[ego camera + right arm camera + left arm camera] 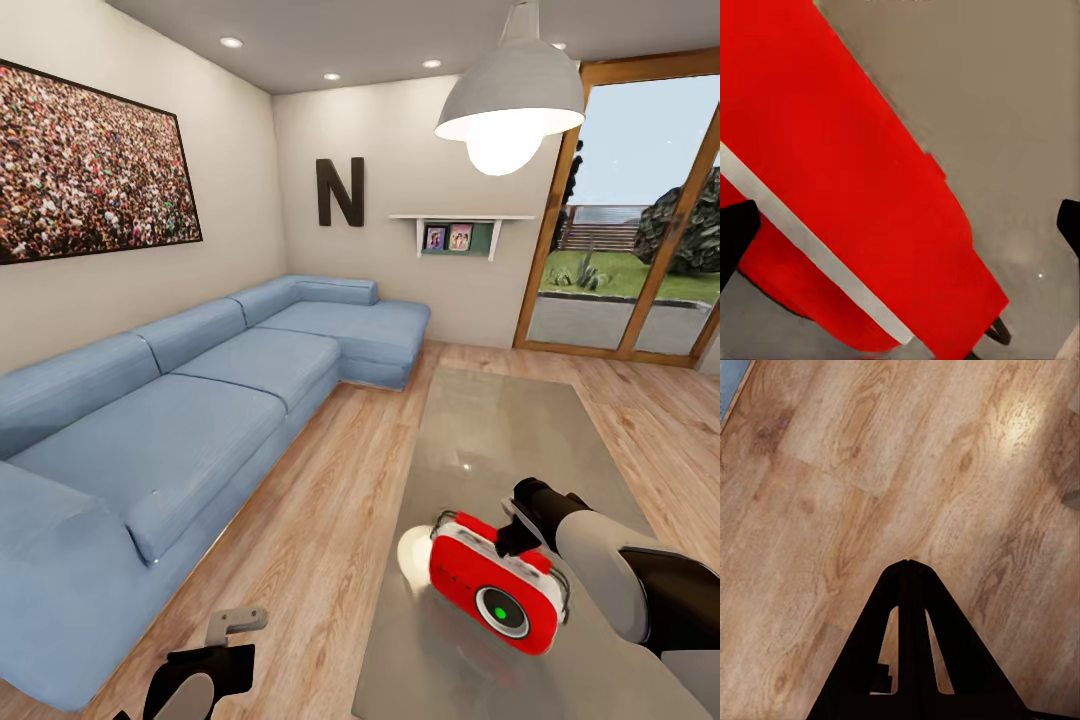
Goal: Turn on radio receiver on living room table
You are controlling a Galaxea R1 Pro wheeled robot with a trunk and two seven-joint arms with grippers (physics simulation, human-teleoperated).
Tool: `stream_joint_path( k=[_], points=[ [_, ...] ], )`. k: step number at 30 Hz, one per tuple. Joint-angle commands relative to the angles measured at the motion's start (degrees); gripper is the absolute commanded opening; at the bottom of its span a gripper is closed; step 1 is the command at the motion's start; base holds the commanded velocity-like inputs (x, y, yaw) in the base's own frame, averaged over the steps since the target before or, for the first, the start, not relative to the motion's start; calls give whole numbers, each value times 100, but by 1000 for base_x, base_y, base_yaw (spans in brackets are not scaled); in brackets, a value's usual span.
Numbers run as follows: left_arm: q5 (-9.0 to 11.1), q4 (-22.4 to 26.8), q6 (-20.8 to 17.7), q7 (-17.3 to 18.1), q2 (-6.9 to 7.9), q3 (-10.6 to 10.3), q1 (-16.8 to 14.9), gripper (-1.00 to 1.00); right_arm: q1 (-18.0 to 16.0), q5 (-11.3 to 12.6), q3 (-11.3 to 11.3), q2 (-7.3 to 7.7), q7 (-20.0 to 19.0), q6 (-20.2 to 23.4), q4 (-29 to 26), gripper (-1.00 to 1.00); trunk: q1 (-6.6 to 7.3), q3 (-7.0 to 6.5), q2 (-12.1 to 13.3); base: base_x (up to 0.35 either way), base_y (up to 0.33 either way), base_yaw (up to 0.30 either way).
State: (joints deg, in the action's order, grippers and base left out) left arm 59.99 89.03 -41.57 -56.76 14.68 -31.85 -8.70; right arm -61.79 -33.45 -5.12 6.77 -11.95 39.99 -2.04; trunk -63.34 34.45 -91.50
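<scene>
The red radio receiver (pixel 495 580) stands on the near end of the glossy grey-beige table (pixel 500 430), and its round front dial (pixel 501 611) shows a green centre. My right gripper (pixel 517 532) is at the radio's top back edge, touching or nearly touching it. In the right wrist view the radio's red body (pixel 855 172) with its white trim is very close, between the dark fingertips (pixel 735 232) of the open right gripper (pixel 900 232). My left gripper (pixel 238 622) hangs low over the wood floor (pixel 870 472), and its fingers (pixel 907 607) are pressed together, shut on nothing.
A long blue L-shaped sofa (pixel 200 400) runs along the left wall, with a strip of wood floor (pixel 340 500) between it and the table. A white pendant lamp (pixel 510 100) hangs above the table. Glass doors (pixel 640 220) stand at the far right.
</scene>
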Motion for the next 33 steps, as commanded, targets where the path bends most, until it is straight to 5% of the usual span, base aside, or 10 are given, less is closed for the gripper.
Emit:
stream_joint_path(
  k=[1,33],
  points=[
    [0,0,1,-1,0,1,0,-100,0,-2,1,0,0,0,-1,100,0,0,0,0,0,0],
    [3,0,0,1,0,3,0,-100,0,-4,-6,-9,-9,0,-7,100,66,-54,120,0,0,0]
  ],
)
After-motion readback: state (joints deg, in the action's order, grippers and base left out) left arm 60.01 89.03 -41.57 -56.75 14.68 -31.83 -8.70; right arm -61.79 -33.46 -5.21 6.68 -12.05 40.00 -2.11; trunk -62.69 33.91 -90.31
